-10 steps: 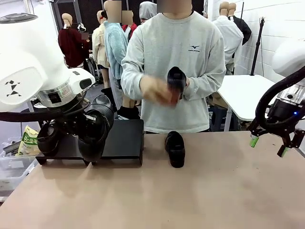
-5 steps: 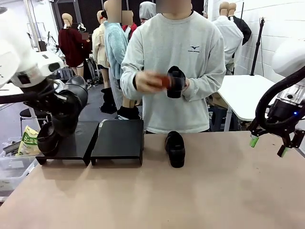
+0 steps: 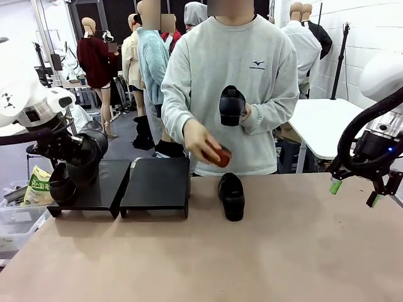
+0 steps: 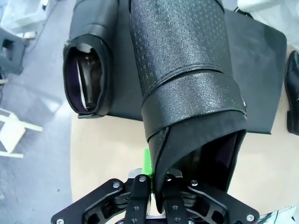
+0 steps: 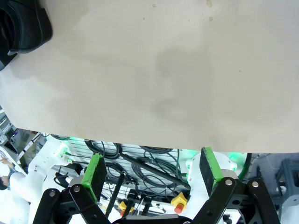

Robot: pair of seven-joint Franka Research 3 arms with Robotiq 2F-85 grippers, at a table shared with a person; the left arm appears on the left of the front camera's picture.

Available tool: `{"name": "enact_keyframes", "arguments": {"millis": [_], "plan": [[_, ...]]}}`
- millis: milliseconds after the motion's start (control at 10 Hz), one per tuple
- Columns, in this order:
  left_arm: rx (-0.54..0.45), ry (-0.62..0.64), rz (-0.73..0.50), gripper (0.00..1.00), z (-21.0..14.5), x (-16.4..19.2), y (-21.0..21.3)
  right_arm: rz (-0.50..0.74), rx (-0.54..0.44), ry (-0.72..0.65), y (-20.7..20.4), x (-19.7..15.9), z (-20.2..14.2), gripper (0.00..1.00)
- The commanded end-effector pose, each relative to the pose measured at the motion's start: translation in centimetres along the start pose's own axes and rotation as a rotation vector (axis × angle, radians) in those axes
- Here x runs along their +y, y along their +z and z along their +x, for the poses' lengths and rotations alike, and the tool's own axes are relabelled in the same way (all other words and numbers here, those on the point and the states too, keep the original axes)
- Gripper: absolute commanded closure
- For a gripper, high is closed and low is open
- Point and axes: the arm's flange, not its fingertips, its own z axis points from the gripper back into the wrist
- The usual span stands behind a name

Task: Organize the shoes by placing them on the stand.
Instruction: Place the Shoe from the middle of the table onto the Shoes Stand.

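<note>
My left gripper point(image 3: 69, 150) is shut on the heel rim of a black shoe point(image 3: 88, 156), which hangs tilted just above the left platform of the black stand point(image 3: 157, 184). In the left wrist view the held shoe point(image 4: 187, 70) runs away from the gripper point(image 4: 156, 179), beside a second shoe point(image 4: 88, 70) lying on the stand point(image 4: 261, 60). That second shoe point(image 3: 63, 182) sits at the stand's left end. A third shoe point(image 3: 232, 196) lies on the table. The person holds another shoe point(image 3: 232, 106) at chest height. My right gripper point(image 3: 356, 192) hangs open over the table's right side.
The person's other hand holds a small red object point(image 3: 218, 156) above the table's far edge. In the right wrist view the open gripper point(image 5: 152, 172) looks at the bare tabletop point(image 5: 163, 70), with a shoe point(image 5: 23, 23) at the top left. A white table point(image 3: 327, 123) stands behind.
My left arm has carried its shoe leftward, from over the stand's middle to over the left platform. The person's hand with the red object has dropped from chest height toward the table.
</note>
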Motion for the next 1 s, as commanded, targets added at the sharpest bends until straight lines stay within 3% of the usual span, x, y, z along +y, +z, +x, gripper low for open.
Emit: {"name": "enact_keyframes", "arguments": {"millis": [0,100,200,500,700,900], "plan": [[-0.006,-0.017,-0.045,1.0,1.3,0.6,0.0,-0.018,-0.001,-0.01,-0.1,-0.1,-0.2,0.0],[-0.033,0.023,-0.039,1.0,0.9,0.1,0.4,-0.018,-0.001,-0.01,-0.1,-0.1,-0.2,0.0],[0.017,0.001,-0.01,1.0,0.2,0.2,-0.8,-0.018,-0.001,-0.01,-0.1,-0.1,-0.2,0.0],[0.023,0.005,-0.018,1.0,0.2,0.0,-1.1,-0.018,-0.001,-0.01,-0.1,-0.1,-0.2,0.0],[0.004,-0.14,-0.078,1.0,2.8,0.8,-3.7,-0.018,-0.001,-0.01,-0.1,-0.1,-0.2,0.0],[0.033,-0.186,-0.114,1.0,3.9,1.4,-5.0,-0.018,-0.001,-0.01,-0.1,-0.1,-0.2,0.0]]}}
